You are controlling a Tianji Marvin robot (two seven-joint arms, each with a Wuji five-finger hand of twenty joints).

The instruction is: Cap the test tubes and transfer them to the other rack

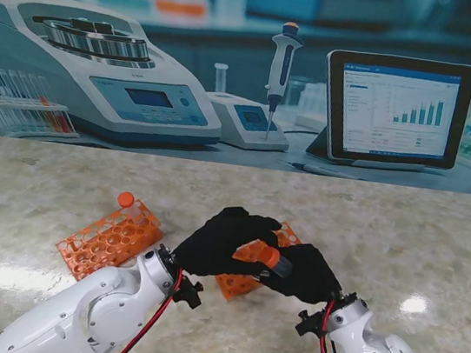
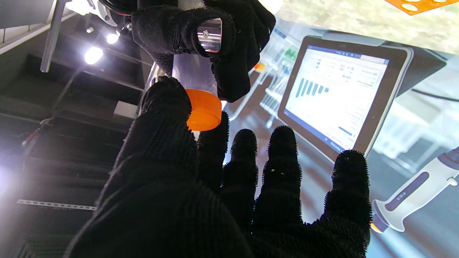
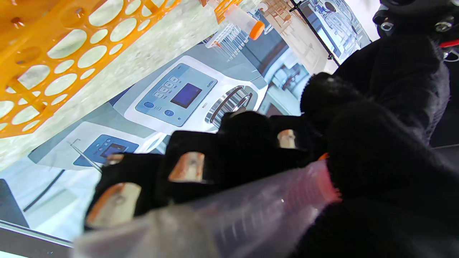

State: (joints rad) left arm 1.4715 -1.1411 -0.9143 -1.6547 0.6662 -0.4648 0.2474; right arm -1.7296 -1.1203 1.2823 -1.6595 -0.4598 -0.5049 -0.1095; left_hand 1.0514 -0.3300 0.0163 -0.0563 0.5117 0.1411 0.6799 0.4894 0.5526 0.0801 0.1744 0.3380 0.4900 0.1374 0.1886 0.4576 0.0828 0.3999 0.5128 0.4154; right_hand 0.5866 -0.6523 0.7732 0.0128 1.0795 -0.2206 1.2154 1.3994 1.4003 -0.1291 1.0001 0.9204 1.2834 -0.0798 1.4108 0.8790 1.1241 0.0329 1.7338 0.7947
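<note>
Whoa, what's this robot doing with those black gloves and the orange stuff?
It is capping a test tube. The right hand holds a clear tube, and the left hand has its thumb and a finger on the tube's orange cap. Both hands meet above an orange rack on the marble table. A second orange rack, to the left, already holds one capped tube.

you're looking at a pale marbled table (image 1: 401, 244) that runs up to a printed lab backdrop (image 1: 242, 2) at its far edge. on that backdrop, from left to right, you see a centrifuge (image 1: 101, 70), a small white device (image 1: 243, 121) with a pipette (image 1: 279, 69) upright over it, and a tablet (image 1: 395, 111) showing a bar chart.
</note>
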